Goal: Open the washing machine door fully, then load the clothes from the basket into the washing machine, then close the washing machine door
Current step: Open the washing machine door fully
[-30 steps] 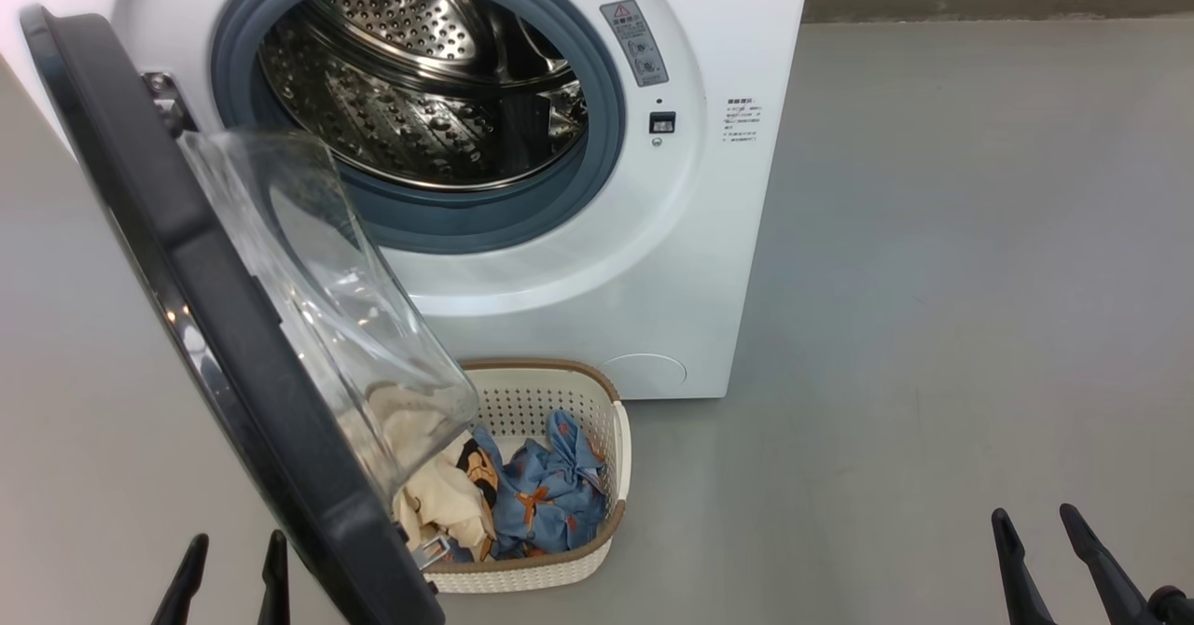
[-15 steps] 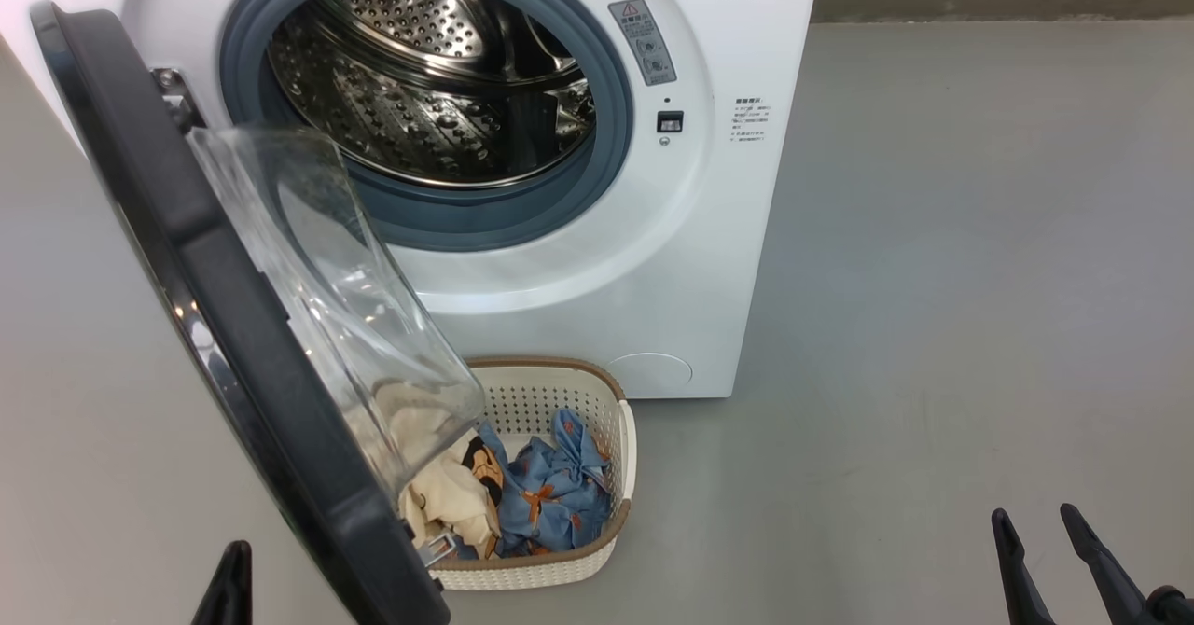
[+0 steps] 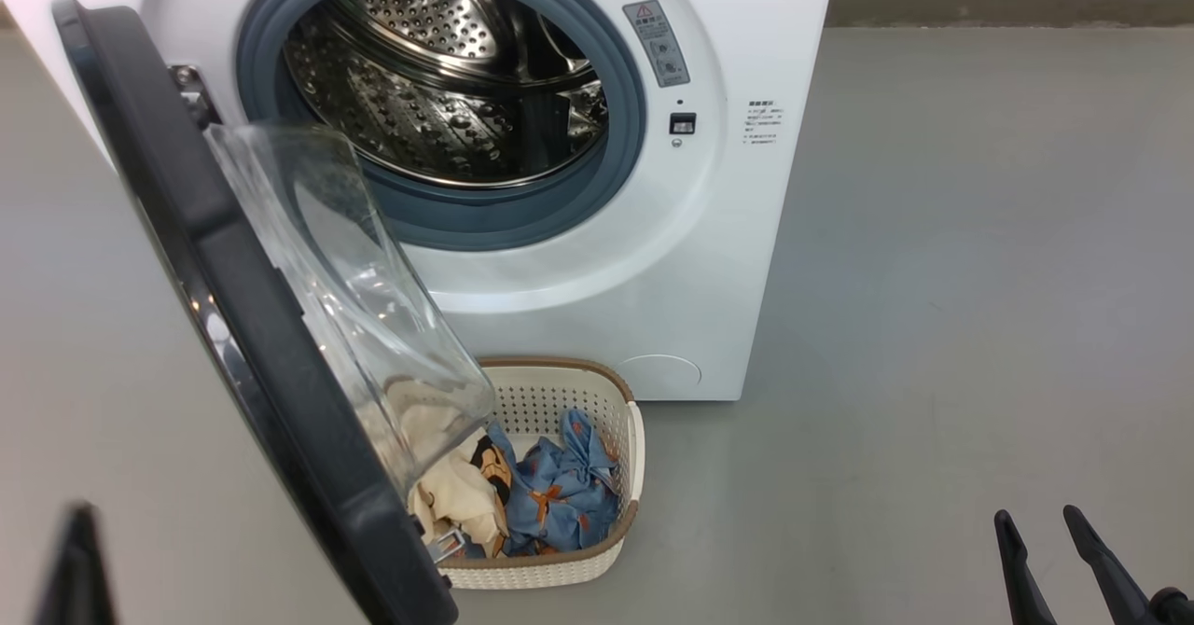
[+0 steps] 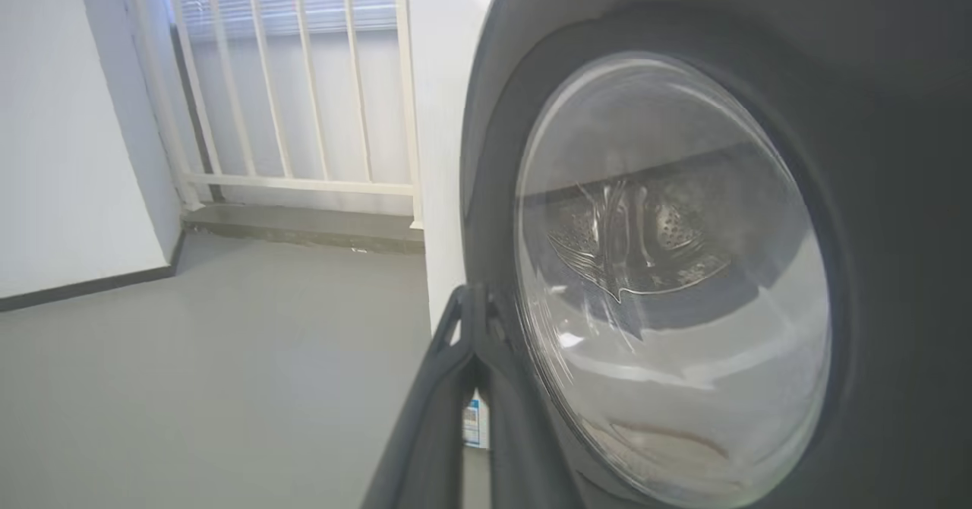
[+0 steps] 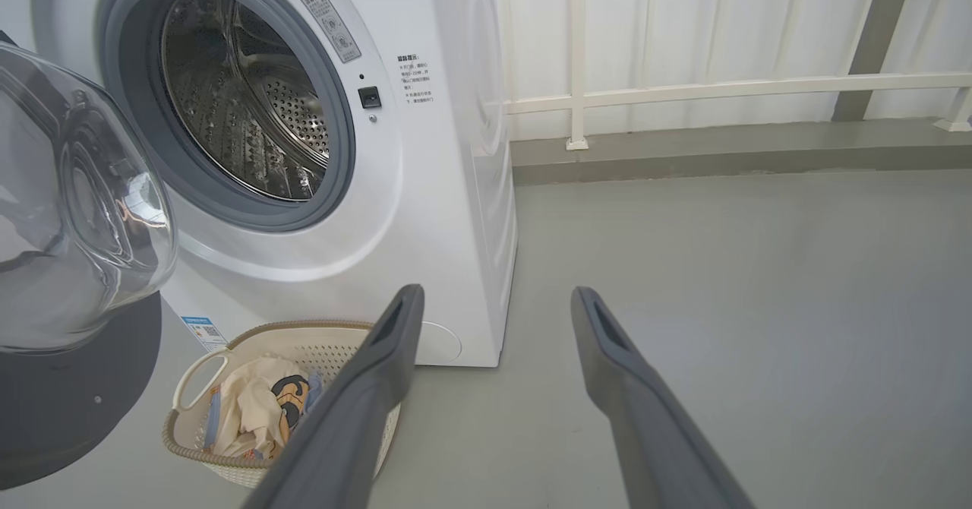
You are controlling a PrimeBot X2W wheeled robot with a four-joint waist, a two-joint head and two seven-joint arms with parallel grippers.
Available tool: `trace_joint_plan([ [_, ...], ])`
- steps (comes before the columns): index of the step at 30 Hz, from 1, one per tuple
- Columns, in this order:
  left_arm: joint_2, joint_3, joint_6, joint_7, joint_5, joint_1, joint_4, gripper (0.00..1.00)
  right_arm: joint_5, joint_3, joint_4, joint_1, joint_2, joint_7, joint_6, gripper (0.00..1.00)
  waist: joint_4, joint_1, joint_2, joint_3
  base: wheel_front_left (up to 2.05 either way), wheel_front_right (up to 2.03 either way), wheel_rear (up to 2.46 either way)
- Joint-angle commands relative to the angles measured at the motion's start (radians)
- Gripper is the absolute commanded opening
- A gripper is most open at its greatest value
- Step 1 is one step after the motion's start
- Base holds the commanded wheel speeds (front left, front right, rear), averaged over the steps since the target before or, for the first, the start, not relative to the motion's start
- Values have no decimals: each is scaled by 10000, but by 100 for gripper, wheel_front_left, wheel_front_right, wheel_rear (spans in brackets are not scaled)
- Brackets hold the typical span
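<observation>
The washing machine [image 3: 653, 261] stands with its steel drum [image 3: 448, 93] exposed. The washing machine door [image 3: 233, 308] is swung out towards me on the left, its glass bowl [image 3: 354, 298] hanging over the basket [image 3: 546, 396] on the floor below. The clothes lie in the basket, a cream garment [image 3: 457, 494] beside a blue patterned one [image 3: 560, 494]. My left gripper [image 3: 75, 560] is shut on nothing, left of the door; its joined fingers [image 4: 471, 304] point along the door's outer face [image 4: 668, 281]. My right gripper [image 3: 1037, 522] is open over bare floor, right of the basket [image 5: 199, 365].
Grey floor [image 3: 933, 280] spreads wide to the right of the machine. A white railing [image 5: 721, 87] on a raised kerb runs behind the machine, and the same railing [image 4: 304, 76] meets a white wall on the left side.
The left gripper has shut and moved left, away from the door's lower edge. The head camera has shifted a little, sliding the scene right. The right gripper has stayed put.
</observation>
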Motion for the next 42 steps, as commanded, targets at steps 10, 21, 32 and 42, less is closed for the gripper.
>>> trace_joint_plan([
  [10,318,377,-5,29,640,-1692,-3251,0,-113,66,-233,120,-132,-118,16,100,342,0,0,-147,0,0,0],
  [21,182,-3926,-13,2149,437,-2414,-5355,0,-57,130,-198,139,-17,-118,16,100,767,0,0,-179,0,0,0],
  [32,84,-6045,273,3548,-203,-1423,-4720,0,-23,94,-247,190,-2,-118,16,100,1063,0,0,-122,0,0,0],
  [42,80,-6270,633,4493,-1046,-608,-4153,0,19,163,-169,104,-5,-118,16,100,1423,0,0,-36,0,0,0],
])
